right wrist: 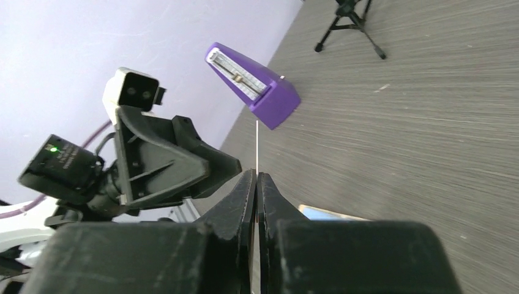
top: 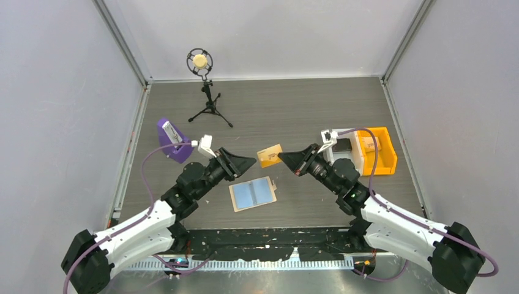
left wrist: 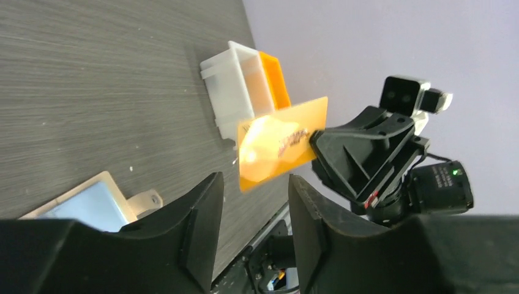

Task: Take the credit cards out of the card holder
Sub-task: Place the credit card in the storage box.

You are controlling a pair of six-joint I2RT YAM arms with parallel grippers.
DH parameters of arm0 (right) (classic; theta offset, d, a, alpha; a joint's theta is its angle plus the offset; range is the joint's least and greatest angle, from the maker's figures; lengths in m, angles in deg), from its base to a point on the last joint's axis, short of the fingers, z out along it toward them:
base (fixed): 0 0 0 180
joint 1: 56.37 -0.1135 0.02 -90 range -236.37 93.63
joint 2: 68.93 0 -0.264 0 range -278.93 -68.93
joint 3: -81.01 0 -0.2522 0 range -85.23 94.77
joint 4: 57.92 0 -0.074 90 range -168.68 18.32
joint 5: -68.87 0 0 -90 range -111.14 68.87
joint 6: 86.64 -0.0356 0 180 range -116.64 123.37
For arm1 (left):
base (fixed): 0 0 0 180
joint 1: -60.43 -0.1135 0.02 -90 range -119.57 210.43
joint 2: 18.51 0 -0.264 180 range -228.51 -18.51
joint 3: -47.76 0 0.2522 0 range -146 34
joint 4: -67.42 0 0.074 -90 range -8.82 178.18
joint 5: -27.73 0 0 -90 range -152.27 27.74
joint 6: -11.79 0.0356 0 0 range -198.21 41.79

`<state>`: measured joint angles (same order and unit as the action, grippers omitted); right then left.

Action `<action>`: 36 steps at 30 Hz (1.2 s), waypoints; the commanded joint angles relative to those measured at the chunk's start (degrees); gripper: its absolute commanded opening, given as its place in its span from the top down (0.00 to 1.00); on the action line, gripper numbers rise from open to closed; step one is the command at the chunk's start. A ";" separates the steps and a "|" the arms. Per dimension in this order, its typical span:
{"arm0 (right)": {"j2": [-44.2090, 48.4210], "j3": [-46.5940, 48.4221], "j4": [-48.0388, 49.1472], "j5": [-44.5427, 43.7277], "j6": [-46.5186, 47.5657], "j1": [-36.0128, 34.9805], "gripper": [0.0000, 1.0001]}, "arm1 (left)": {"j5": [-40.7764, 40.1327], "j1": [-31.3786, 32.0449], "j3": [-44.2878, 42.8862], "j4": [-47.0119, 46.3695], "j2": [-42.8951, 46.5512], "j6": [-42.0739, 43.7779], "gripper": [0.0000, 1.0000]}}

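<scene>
The card holder (top: pixel 253 193) lies open and flat on the table, light blue inside; it also shows in the left wrist view (left wrist: pixel 92 205) and the right wrist view (right wrist: pixel 324 213). My right gripper (top: pixel 284 159) is shut on an orange-yellow credit card (top: pixel 269 155) and holds it above the table, beyond the holder. In the left wrist view the card (left wrist: pixel 281 144) stands tilted in the right gripper (left wrist: pixel 321 144). In the right wrist view the card (right wrist: pixel 257 147) shows edge-on between the shut gripper (right wrist: pixel 257 177). My left gripper (top: pixel 250 162) (left wrist: pixel 254 208) is open and empty, just left of the card.
A purple metronome stands at the left. A small tripod with a microphone (top: pixel 205 92) stands at the back. A white bin (top: pixel 346 153) and an orange bin (top: pixel 382 150) sit at the right, behind my right arm.
</scene>
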<state>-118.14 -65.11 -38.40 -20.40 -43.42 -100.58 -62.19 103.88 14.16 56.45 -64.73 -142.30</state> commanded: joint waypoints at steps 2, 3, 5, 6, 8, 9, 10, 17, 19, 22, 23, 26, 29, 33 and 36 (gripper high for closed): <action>1.58 6.73 -9.39 11.78 8.54 7.87 0.94 | 1.24 0.20 -4.18 9.11 1.39 3.67 0.39; 1.40 7.41 -10.52 15.53 9.69 10.25 0.94 | 2.04 0.24 -4.81 10.92 1.39 4.28 0.34; 0.73 10.11 -14.56 19.94 13.18 13.88 0.95 | 3.34 0.24 -6.27 14.93 1.26 6.32 0.24; 0.31 10.77 -18.07 20.99 15.31 15.11 0.95 | 4.13 0.24 -7.21 17.32 1.21 7.41 0.21; -0.35 12.57 -22.84 24.18 18.10 20.38 0.95 | 5.07 0.24 -9.14 22.44 1.30 9.96 0.17; -0.53 13.94 -26.23 25.80 20.06 21.83 0.95 | 5.30 0.24 -9.92 24.23 1.56 11.03 0.15; -0.82 14.66 -27.69 26.60 21.07 24.70 0.95 | 5.51 0.24 -10.35 26.37 2.02 11.84 0.13; -2.44 20.09 -39.67 30.77 33.42 35.37 0.95 | 10.03 0.18 -12.26 33.41 3.82 17.40 0.00; -3.04 20.90 -41.95 30.80 36.52 37.38 0.95 | 11.49 0.16 -14.58 38.52 3.60 20.52 0.00; -4.06 23.61 -44.72 29.84 39.22 41.49 0.95 | 11.03 0.21 -17.84 48.01 3.59 26.13 0.00; -4.78 24.07 -45.10 29.76 40.37 43.81 0.95 | 10.86 0.24 -18.95 51.38 3.51 27.97 0.00; -6.53 27.45 -48.11 28.55 44.86 48.66 0.95 | 10.39 0.16 -21.95 61.29 3.81 32.41 0.00; -7.94 29.64 -49.81 29.97 47.95 54.93 0.95 | 10.11 0.17 -22.53 65.64 5.67 36.23 0.00; -9.84 34.65 -55.59 32.19 48.18 62.00 0.95 | 13.82 0.20 -20.40 63.55 9.78 35.21 0.00; -10.75 37.20 -58.33 30.85 51.43 63.51 0.95 | 14.35 0.22 -21.26 64.69 12.08 36.20 0.00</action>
<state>-128.53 -32.74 -92.33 9.65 2.85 -39.10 -50.65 103.90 -6.19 118.93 -55.57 -109.08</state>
